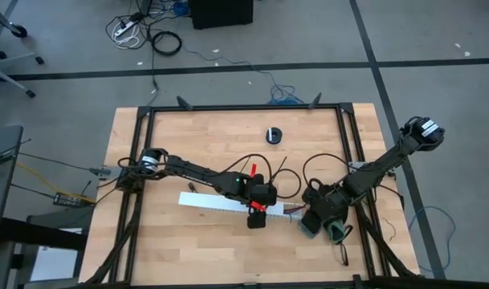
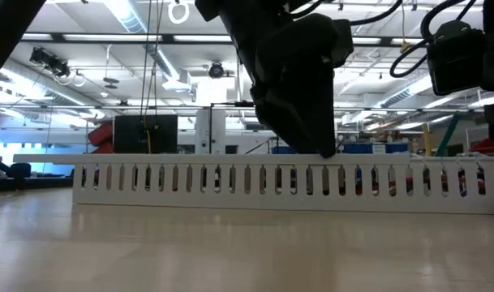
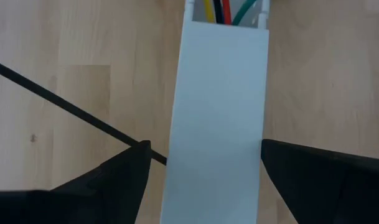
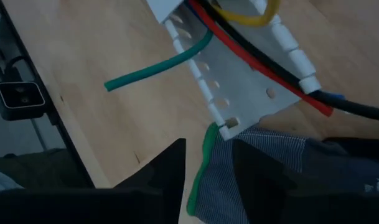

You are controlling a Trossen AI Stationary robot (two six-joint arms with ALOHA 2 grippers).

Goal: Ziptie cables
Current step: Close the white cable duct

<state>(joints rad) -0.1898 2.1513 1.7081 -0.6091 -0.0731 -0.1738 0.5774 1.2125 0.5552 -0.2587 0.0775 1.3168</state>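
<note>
A long white slotted channel (image 1: 220,204) lies across the table's middle, also in the low view (image 2: 230,185). The cables (image 3: 221,9) run inside it; green, red, black and yellow ones spill from its end (image 4: 251,59). A thin black ziptie (image 3: 65,106) lies slanting on the wood up to the channel's side. My left gripper (image 3: 205,146) is open and points down with one finger on each side of the channel; the high view shows it over the channel's middle (image 1: 258,213). My right gripper (image 4: 209,149) is open at the channel's right end (image 1: 318,218), above a checked cloth (image 4: 264,155). My left gripper straddles the channel's closed top (image 3: 217,112) from above, fingers across its length. One finger (image 3: 301,174) stands right at the channel's long edge, and the ziptie ends by the other (image 3: 124,177); I cannot tell whether either touches. My right gripper's fingers (image 4: 155,180) flank the cloth's green hem (image 4: 205,155); I cannot tell whether they touch it.
A small black round thing (image 1: 274,135) sits on the wood toward the far edge. Black frame rails (image 1: 144,160) run along the table's left, right and far sides. The checked, green-hemmed cloth (image 1: 334,233) lies near the right rail. Bare wood (image 1: 188,249) lies toward the near left.
</note>
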